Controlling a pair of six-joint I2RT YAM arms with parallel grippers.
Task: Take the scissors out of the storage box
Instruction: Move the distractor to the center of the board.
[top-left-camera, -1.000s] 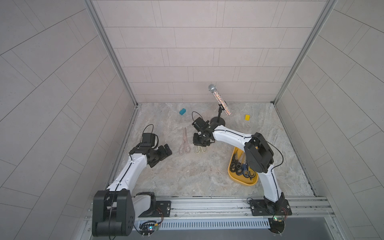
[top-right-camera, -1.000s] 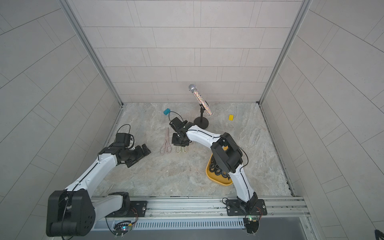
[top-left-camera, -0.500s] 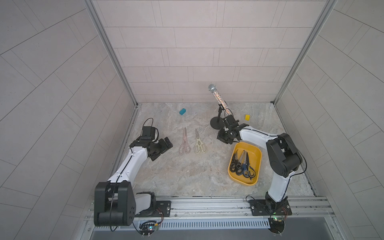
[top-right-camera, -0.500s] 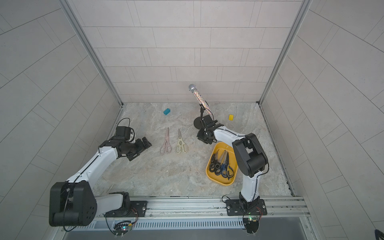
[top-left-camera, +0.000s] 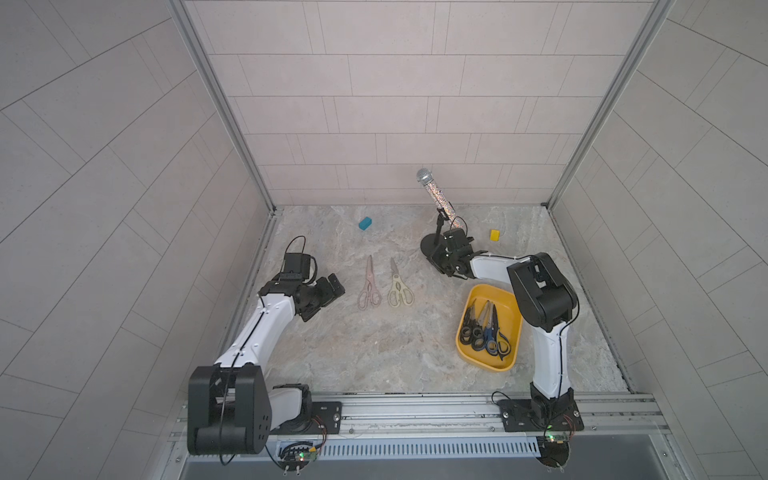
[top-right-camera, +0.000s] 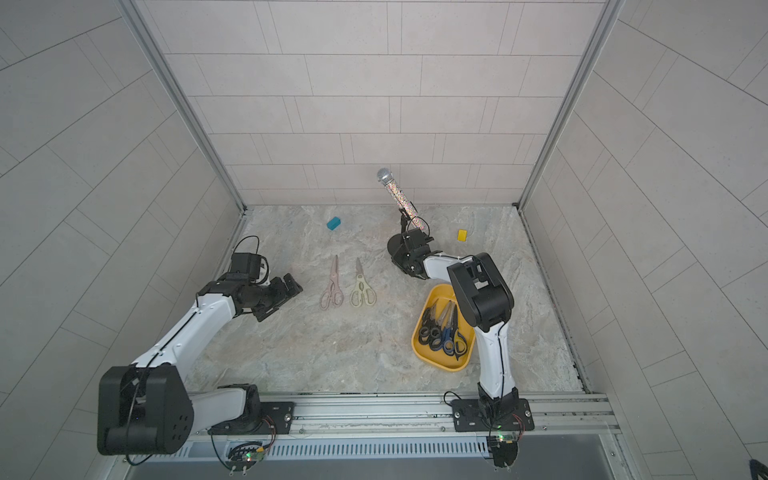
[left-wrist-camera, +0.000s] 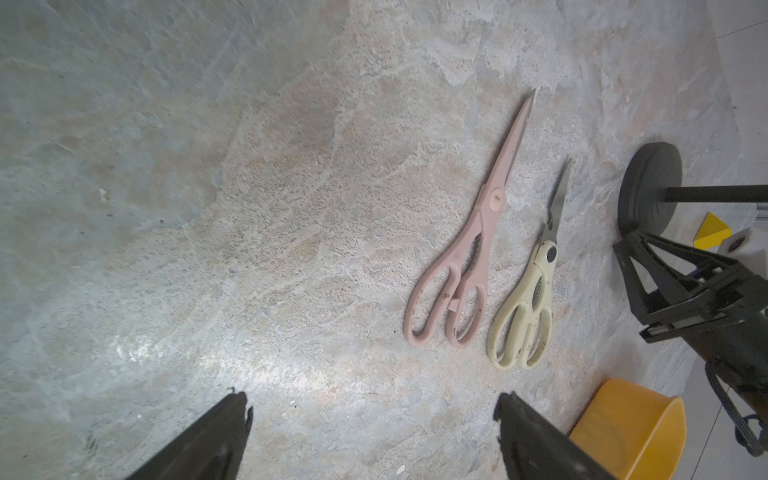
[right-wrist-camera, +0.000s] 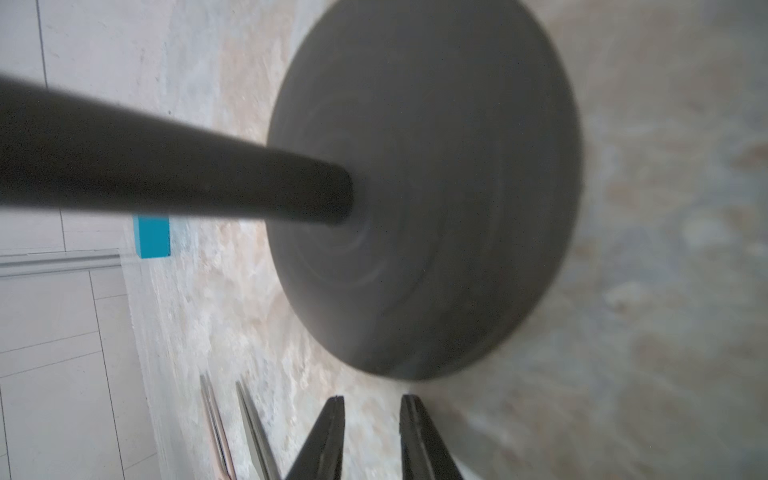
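Two scissors, the pink pair (top-left-camera: 369, 286) and the cream pair (top-left-camera: 398, 286), lie side by side on the table (top-left-camera: 353, 353), outside the storage box (top-left-camera: 486, 362). Several dark-handled pairs (top-left-camera: 484, 330) lie inside it, not yet taken out. Near the microphone stand base (right-wrist-camera: 424, 208), the right gripper (right-wrist-camera: 372, 401) is empty with its jaws narrowly parted. The left gripper (left-wrist-camera: 372, 395) gapes wide, also empty.

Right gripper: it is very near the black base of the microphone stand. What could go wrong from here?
1. The right gripper sits beside the stand base; a swing toward the storage box might knock it and tip the tilted microphone.
2. The scissors in the box overlap, so a grasp may lift two pairs or snag handles.
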